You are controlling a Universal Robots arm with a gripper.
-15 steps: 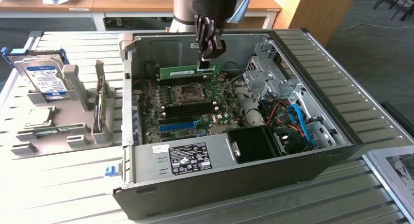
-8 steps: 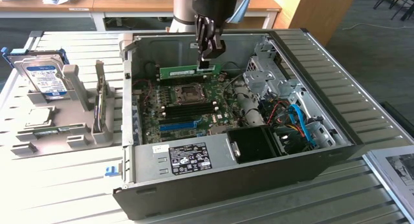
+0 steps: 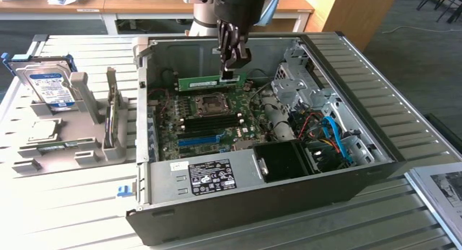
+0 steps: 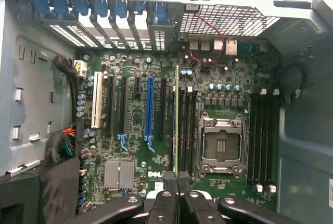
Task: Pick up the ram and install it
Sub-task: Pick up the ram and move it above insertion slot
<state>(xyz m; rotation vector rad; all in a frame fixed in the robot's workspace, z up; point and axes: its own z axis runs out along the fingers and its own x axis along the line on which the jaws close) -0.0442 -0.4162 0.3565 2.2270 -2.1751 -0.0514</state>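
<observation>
– Slatted grey table (image 3: pixel 79 206) carries an open computer case (image 3: pixel 289 206), and the motherboard (image 3: pixel 242 132) lies flat inside it. Where is the ram?

– The ram (image 3: pixel 205 84) hangs in the air over the motherboard, between the processor socket (image 3: pixel 213 103) and the blue slot. The claw (image 3: pixel 228 72) is closed on its upper edge, nearer to the end at the exterior view's right.

– So the picking up is done?

– It looks so. The stick is lifted and touches nothing except the claw. In the wrist view the ram (image 4: pixel 176 120) shows edge-on as a thin green line running away from the claw (image 4: pixel 177 182), just beside the black memory slots (image 4: pixel 188 130) next to the socket.

– Is it seated in a slot?

– Not yet, as far as one can judge. The exterior view shows a gap between its lower edge and the board. Whether it stands exactly over one slot cannot be told. The installing part is left.

– Anything else around?

– One hard drive (image 3: pixel 47 85) stands in a grey holder (image 3: pixel 65 147) at the exterior view's left, well apart from the case.
</observation>
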